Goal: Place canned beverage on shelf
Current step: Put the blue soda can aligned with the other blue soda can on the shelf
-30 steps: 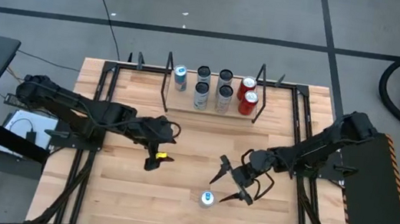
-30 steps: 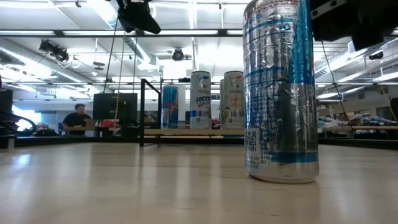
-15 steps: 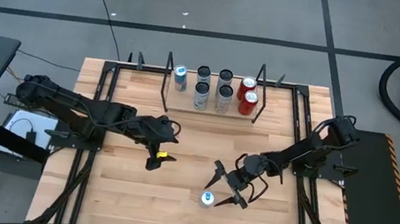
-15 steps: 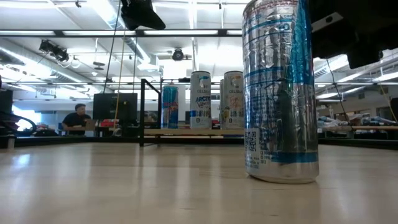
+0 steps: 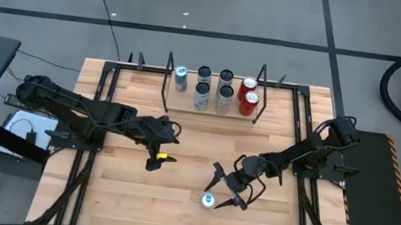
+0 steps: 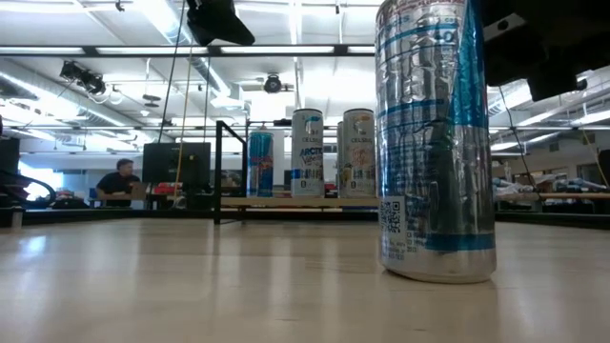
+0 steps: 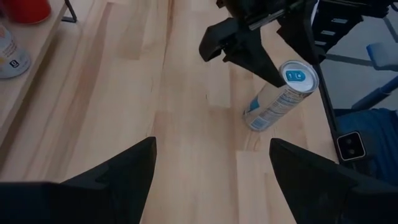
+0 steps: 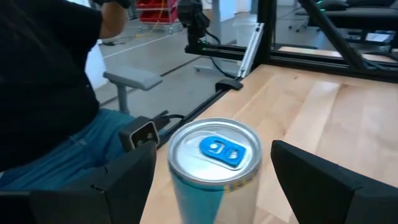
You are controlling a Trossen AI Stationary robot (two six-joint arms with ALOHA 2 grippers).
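A silver-and-blue can (image 5: 207,200) stands upright on the tabletop near its front edge, and looms close in the low view as the can (image 6: 437,143). My right gripper (image 5: 219,191) is open and low at the can. In the right wrist view its two fingers stand on either side of the can's top (image 8: 214,149), with a small gap on each side. My left gripper (image 5: 154,161) hangs open over the table's middle left, holding nothing. The shelf (image 5: 186,104) stands at the far edge with several cans on it.
Black rod uprights (image 5: 167,85) stand at both ends of the shelf, and black frame rails (image 5: 99,115) run along the table's left and right sides. A person's legs (image 8: 56,149) and a chair show beyond the table's near edge. Bare wood lies between the can and the shelf.
My right gripper has sunk and moved toward the table's near left, closing on the can until its open fingers straddle the can's top. My left gripper has kept still.
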